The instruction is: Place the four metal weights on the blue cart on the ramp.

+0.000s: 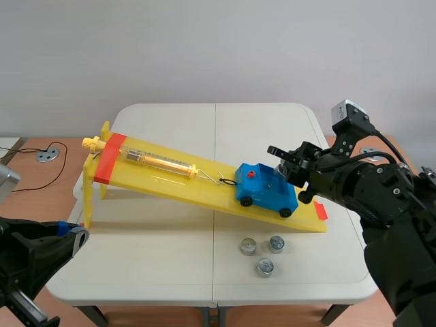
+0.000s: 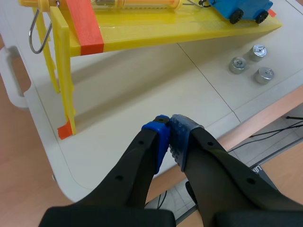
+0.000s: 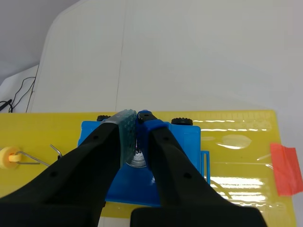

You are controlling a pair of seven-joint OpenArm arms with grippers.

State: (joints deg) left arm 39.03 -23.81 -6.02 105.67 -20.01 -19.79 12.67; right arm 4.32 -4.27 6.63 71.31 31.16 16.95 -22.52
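Holding one weight [image 3: 138,158] over the blue cart [image 1: 262,194] on the ramp [image 1: 170,178], right jaws clamped on it; next, release, then fetch three weights [image 1: 248,246] off the desk [image 1: 157,259]; left jaws closed, empty

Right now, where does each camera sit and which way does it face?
Scene: between the arms, facing across the table at ramp, cart, three loose weights.
Left wrist: low by the table edge, facing the ramp; shut left gripper shows.
Right wrist: above the cart, looking down; right gripper shut on a weight.
Shared: ramp, cart.
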